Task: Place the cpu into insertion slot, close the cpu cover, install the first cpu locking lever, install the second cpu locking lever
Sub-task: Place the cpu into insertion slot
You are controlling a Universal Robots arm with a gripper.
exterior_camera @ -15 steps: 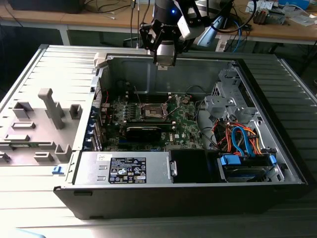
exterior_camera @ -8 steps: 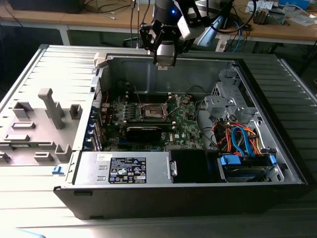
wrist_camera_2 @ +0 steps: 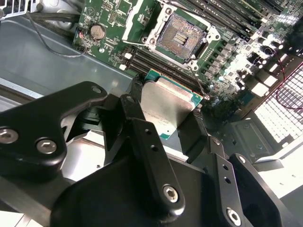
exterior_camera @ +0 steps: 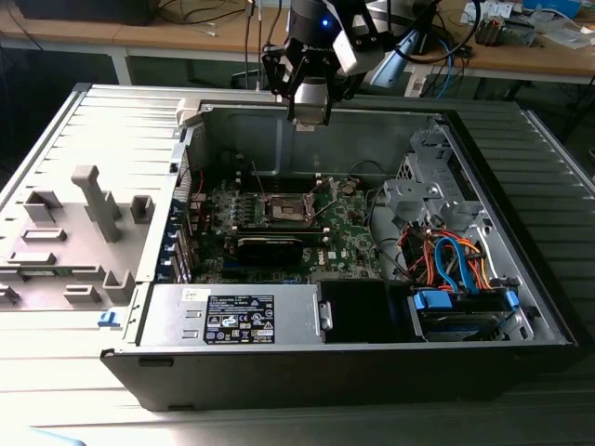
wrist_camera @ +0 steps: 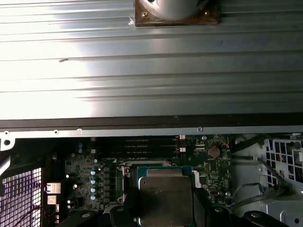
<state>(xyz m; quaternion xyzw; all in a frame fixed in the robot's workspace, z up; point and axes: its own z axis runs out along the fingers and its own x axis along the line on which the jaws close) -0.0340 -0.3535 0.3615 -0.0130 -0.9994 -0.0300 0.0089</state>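
My gripper (exterior_camera: 310, 116) hangs above the back wall of the open computer case, shut on the cpu (wrist_camera_2: 165, 106), a flat square chip with a silver-grey top and green edge. In both wrist views the black fingers (wrist_camera_2: 142, 137) press on two opposite sides of the cpu (wrist_camera: 165, 196). The insertion slot (wrist_camera_2: 182, 40) lies bare below on the green board, a dark square with a silver rim (exterior_camera: 286, 209). A silver plate (wrist_camera_2: 139, 21) beside the slot looks like the raised cpu cover. I cannot pick out the locking levers.
Memory slots (wrist_camera_2: 156, 66) run next to the socket, with a coin cell (wrist_camera_2: 97, 31) nearby. A black card (exterior_camera: 270, 249) sits in front of the socket. Cables and a drive cage (exterior_camera: 456, 265) fill the exterior view's right; a grey fixture (exterior_camera: 98, 200) stands on the left.
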